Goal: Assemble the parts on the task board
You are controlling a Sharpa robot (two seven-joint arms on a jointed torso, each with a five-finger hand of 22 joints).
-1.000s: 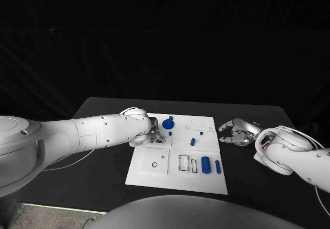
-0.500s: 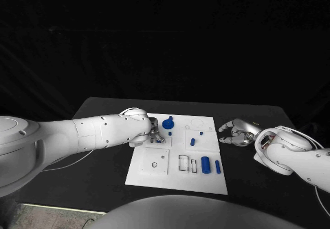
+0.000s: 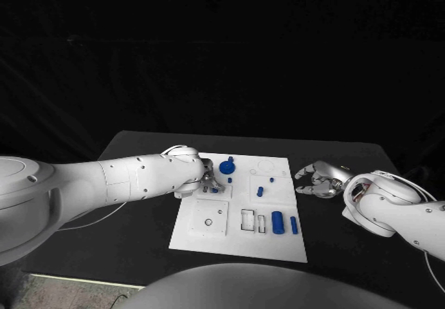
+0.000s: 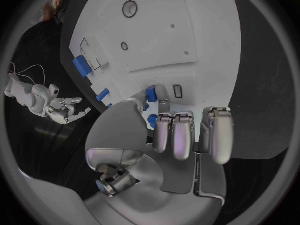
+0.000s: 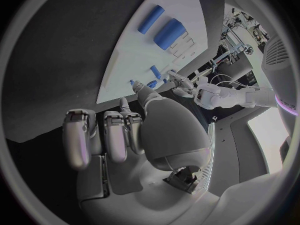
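Head camera first. Task board [image 3: 209, 239] flat in the middle of the black table [image 3: 139, 151]. On it, a thick blue cylinder [image 3: 278, 222] and a slim blue pin [image 3: 294, 224] side by side toward the near right, a short blue peg [image 3: 260, 191] mid-board, and a round blue knob [image 3: 227, 168] by the far edge. Left hand [image 3: 206, 179] low over the board's far left part, fingertips next to a tiny blue piece [image 3: 215, 190]. Right hand [image 3: 320, 183] off the board's right edge above bare table, loosely curled, holding nothing.

Judging by looks: small, light, rigid parts, probably smooth plastic, and the round ones prone to rolling. Best pinched across the sides at mid-length between thumb and a fingertip, with little force.

Left wrist camera next. Looks along the palm, fingers [image 4: 181, 137] hanging over the board, thumb reaching toward the tiny blue piece [image 4: 150, 94] by a small recess. Closer than the head camera, yet touching or merely beside: impossible to tell, so no verdict on a grip.

Right wrist camera last. Fingers [image 5: 106, 135] side by side with nothing against them, confirming an empty hand. Also gives the cylinder [image 5: 170, 32] and pin [image 5: 151, 19] from the board's right side, well apart from those fingers.
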